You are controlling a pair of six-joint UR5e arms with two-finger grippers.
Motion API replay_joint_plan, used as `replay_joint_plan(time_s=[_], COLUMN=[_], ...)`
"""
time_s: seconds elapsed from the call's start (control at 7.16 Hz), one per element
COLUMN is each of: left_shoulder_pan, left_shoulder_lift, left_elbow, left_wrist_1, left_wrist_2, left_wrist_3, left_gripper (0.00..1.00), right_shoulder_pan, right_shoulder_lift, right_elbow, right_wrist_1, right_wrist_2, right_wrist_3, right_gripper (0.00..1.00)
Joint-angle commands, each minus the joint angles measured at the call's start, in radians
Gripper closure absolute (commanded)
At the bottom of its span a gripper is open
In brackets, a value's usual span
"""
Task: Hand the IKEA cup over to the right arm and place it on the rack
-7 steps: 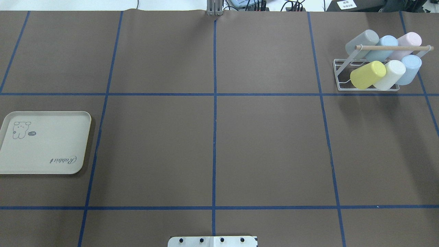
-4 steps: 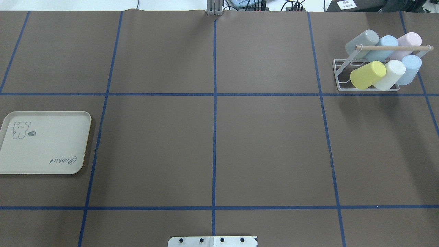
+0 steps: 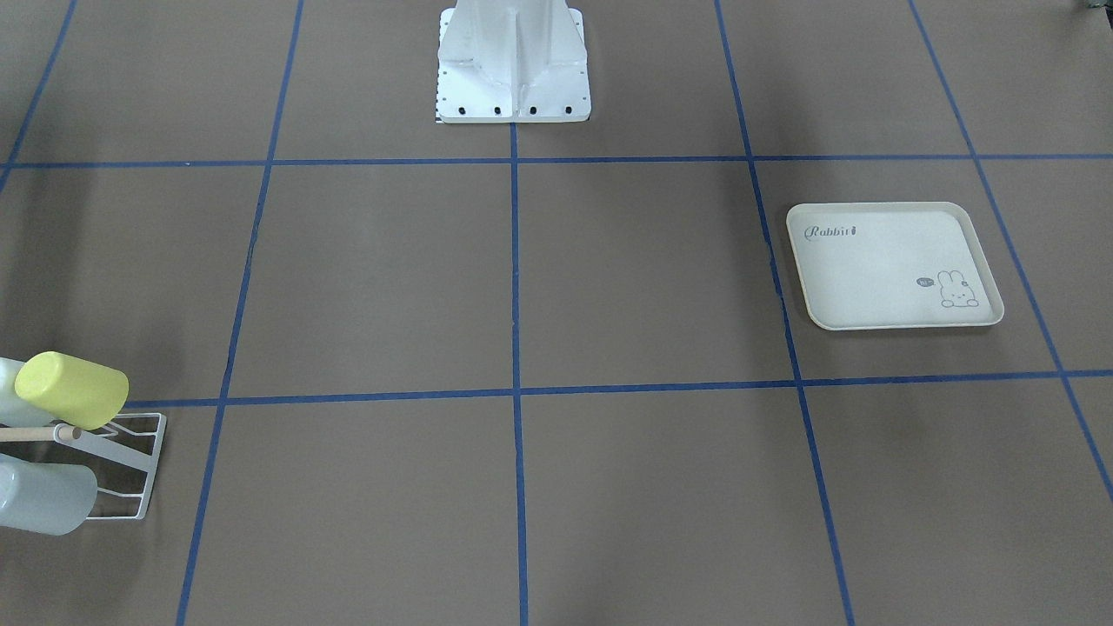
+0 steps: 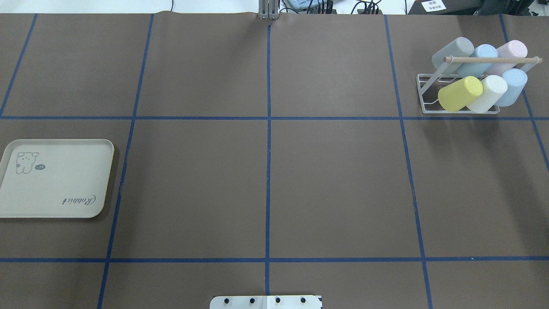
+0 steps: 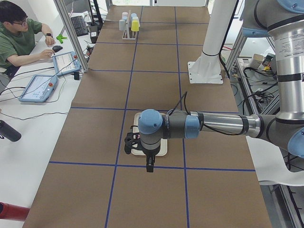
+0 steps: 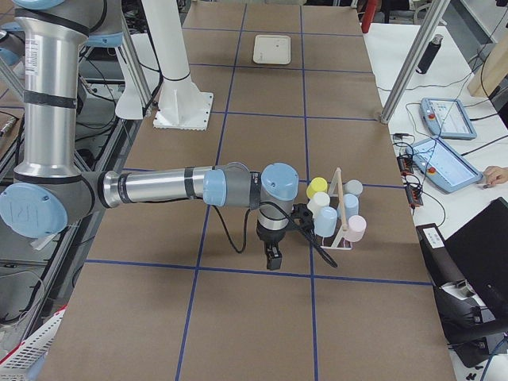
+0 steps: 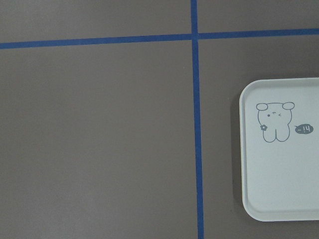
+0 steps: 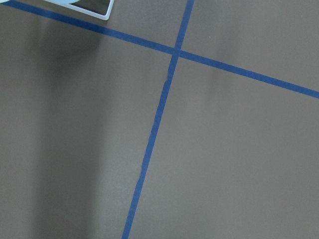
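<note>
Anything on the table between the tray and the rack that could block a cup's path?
Nothing visible does. Between the tray and the rack there is only bare mat with blue tape lines. Note that the rack already holds six cups, and the tray holds none.

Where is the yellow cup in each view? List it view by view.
Front-facing: yellow cup at the left edge, low.
Overhead: cup upper right, leftmost of the near row.
Exterior left: cup far away, top, left of centre.
Exterior right: cup right of centre, beyond the near arm.
Left wrist: not in it.
Right wrist: not in it.
Landmark: the rack holding it.
</note>
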Motion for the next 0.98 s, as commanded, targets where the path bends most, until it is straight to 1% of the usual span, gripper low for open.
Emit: replay_joint_plan(time_s=[0.0, 0.84], left_shoulder_pan=[0.0, 0.0], left_shoulder_lift=[0.003, 0.018], left_elbow=[0.013, 0.016], left_wrist_1=[0.0, 0.0], left_wrist_2=[0.003, 0.004], left_wrist_3=[-0.001, -0.004], left_gripper=[0.0, 0.0], right_shoulder_pan=[0.0, 0.0], right_shoulder_lift=[0.0, 0.002], right_elbow=[0.004, 0.007], right_wrist_1=[0.001, 0.001], right_wrist_2=[0.002, 0.001], right_wrist_3=[0.001, 0.001], right_gripper=[0.0, 0.0])
